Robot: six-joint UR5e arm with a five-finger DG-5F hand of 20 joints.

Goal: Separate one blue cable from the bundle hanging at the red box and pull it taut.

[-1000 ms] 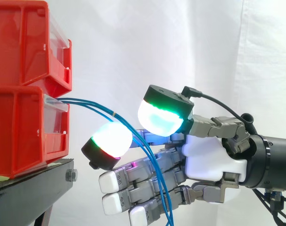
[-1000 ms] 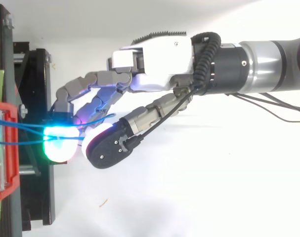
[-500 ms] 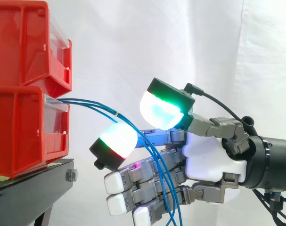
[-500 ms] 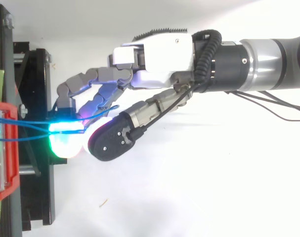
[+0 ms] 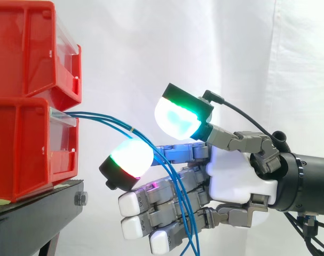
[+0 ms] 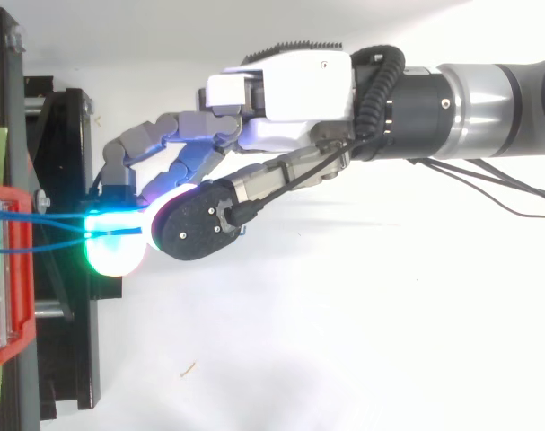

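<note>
Thumb travel is the main change over the last second. The hand [image 5: 236, 178] has lifted its green-glowing thumb pad [image 5: 178, 114] and carried it a little left, toward the bins. From above, that pad has swung toward the far side, so it now sits in line with the cables instead of nearer than them. The lower finger pad [image 5: 128, 159], white-green with a red rim, has hardly shifted.

The blue cables [image 5: 111, 121] come out of the front of the lower red bin [image 5: 23, 144], which sits on the black stand [image 5: 33, 213]. They arc right and down together, pass through the gap between the two glowing pads, run across the lower fingers and hang off the bottom edge. A small band ties them just above the finger pad, and they look slack throughout.

The hand is half closed but holds nothing. In the side view there is a clear gap between the thumb pad above and the finger pad below, and neither presses on a cable that I can see.

I judge the thumb is being lined up for a pinch. No single cable has been separated yet and no pulling has begun. Closing now risks catching the whole bundle, since the strands lie close beside each other where they cross the hand
</note>
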